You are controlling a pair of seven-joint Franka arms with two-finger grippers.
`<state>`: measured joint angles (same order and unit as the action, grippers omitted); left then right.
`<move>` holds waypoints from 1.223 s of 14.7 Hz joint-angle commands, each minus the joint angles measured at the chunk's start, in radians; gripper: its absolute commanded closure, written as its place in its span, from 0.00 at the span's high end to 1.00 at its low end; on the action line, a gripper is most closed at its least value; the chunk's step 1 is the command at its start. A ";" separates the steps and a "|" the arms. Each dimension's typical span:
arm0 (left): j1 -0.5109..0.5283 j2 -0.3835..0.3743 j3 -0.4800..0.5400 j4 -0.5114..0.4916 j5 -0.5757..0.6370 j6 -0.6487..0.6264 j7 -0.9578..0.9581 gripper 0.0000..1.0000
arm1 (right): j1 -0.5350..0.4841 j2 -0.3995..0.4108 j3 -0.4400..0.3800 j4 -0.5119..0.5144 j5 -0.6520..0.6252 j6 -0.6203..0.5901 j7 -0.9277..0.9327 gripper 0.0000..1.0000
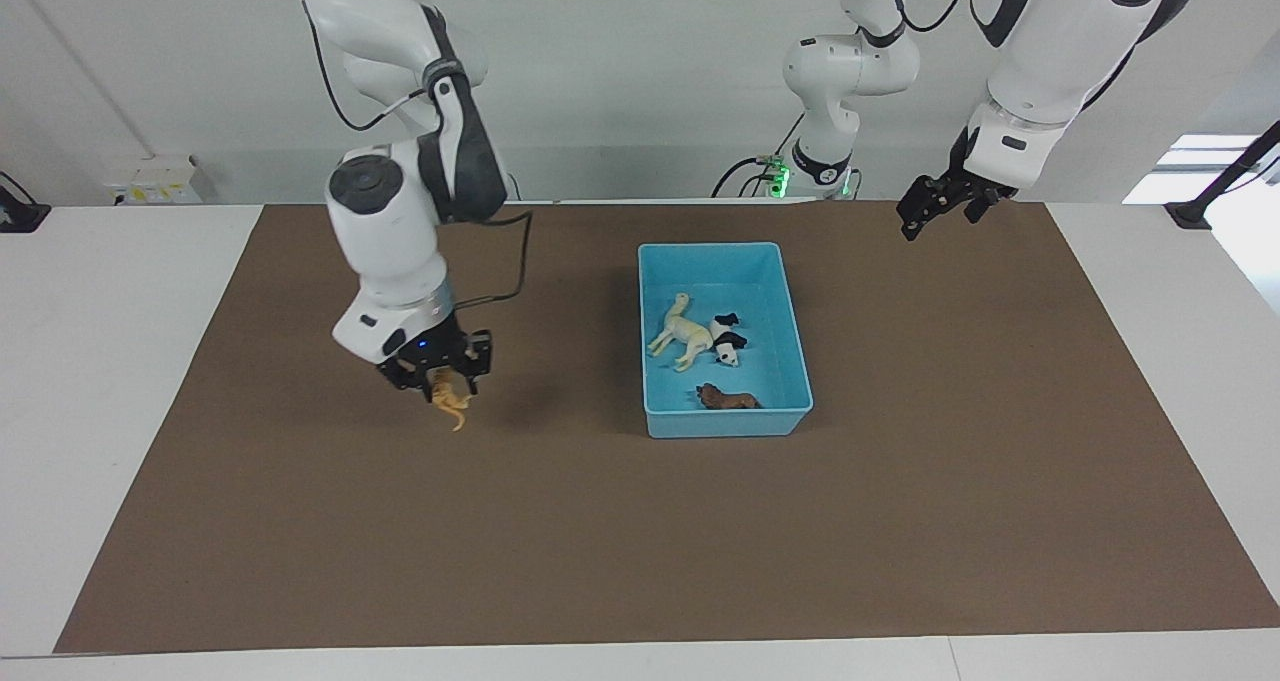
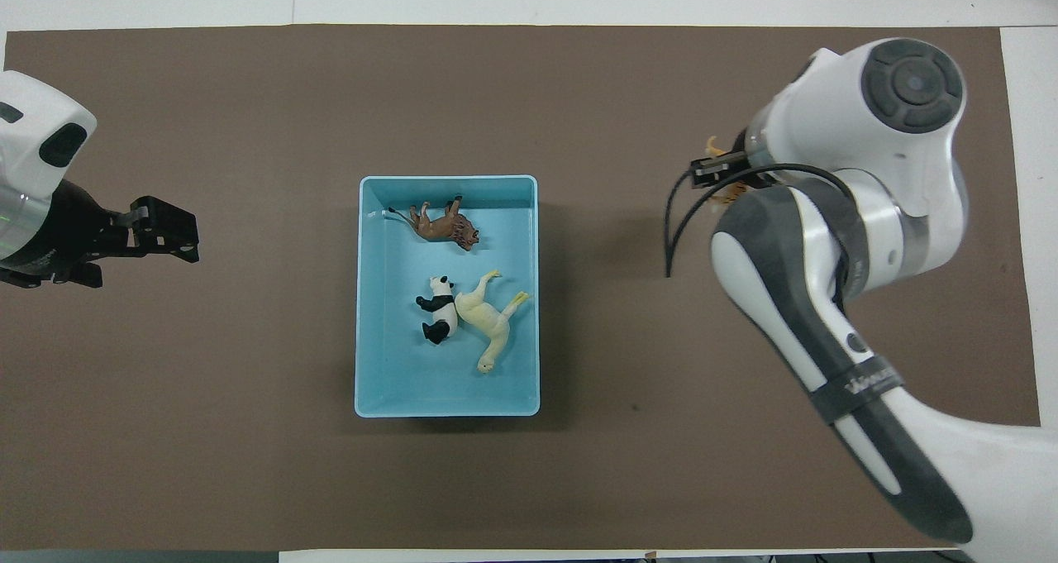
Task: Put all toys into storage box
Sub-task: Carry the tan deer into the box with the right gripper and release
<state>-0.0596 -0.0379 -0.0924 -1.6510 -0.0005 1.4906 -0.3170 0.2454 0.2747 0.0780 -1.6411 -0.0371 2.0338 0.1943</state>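
The light-blue storage box [image 1: 790, 306] [image 2: 364, 298] stands on the brown mat mid-table. In it lie the cream camel [image 1: 682, 333] [image 2: 489, 322], the panda [image 1: 728, 343] [image 2: 440, 308] and the brown lion [image 1: 728, 399] [image 2: 442, 224]. My right gripper [image 1: 447, 381] is shut on the orange tiger [image 1: 450, 401] and holds it above the mat, toward the right arm's end of the table. In the overhead view the arm hides most of the tiger [image 2: 717, 148]. My left gripper [image 1: 935, 206] [image 2: 169, 232] waits raised over the mat, toward the left arm's end.
The brown mat [image 1: 640, 541] [image 2: 248, 464] covers most of the white table. A black cable [image 1: 515, 271] hangs from the right arm's wrist.
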 commanded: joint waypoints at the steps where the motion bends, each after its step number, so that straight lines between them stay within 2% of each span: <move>1: 0.014 -0.031 -0.009 -0.027 0.010 -0.050 0.070 1.00 | 0.183 0.098 -0.007 0.165 0.005 -0.061 0.245 0.00; 2: 0.026 -0.039 -0.009 -0.036 0.010 -0.071 0.093 1.00 | 0.252 0.107 -0.007 0.175 0.000 -0.054 0.329 0.00; 6: 0.080 -0.025 -0.009 -0.047 -0.001 0.035 0.180 1.00 | 0.432 0.161 -0.007 0.153 -0.010 0.018 0.520 0.00; 8: 0.080 -0.004 -0.009 -0.038 -0.001 0.051 0.188 1.00 | 0.462 0.184 -0.009 0.068 -0.036 0.141 0.553 0.00; 9: 0.080 -0.004 -0.009 -0.041 -0.001 0.048 0.190 1.00 | 0.463 0.182 -0.009 0.049 -0.036 0.160 0.554 0.00; 10: 0.080 -0.007 -0.009 -0.042 -0.001 0.036 0.190 1.00 | 0.463 0.181 -0.009 0.047 -0.036 0.154 0.569 0.56; 11: 0.078 -0.008 -0.009 -0.046 -0.001 0.036 0.190 1.00 | 0.465 0.181 -0.010 0.053 -0.036 0.140 0.609 0.98; 15: 0.069 -0.020 -0.012 -0.053 -0.001 0.040 0.185 1.00 | 0.448 0.176 -0.010 0.104 -0.035 0.071 0.665 1.00; 18: 0.061 -0.022 -0.010 -0.058 -0.001 0.057 0.188 1.00 | 0.358 0.104 -0.012 0.104 -0.041 0.051 0.637 1.00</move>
<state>0.0080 -0.0392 -0.1062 -1.6829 -0.0007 1.5176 -0.1422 0.6836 0.4374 0.0525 -1.5318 -0.0663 2.1150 0.8399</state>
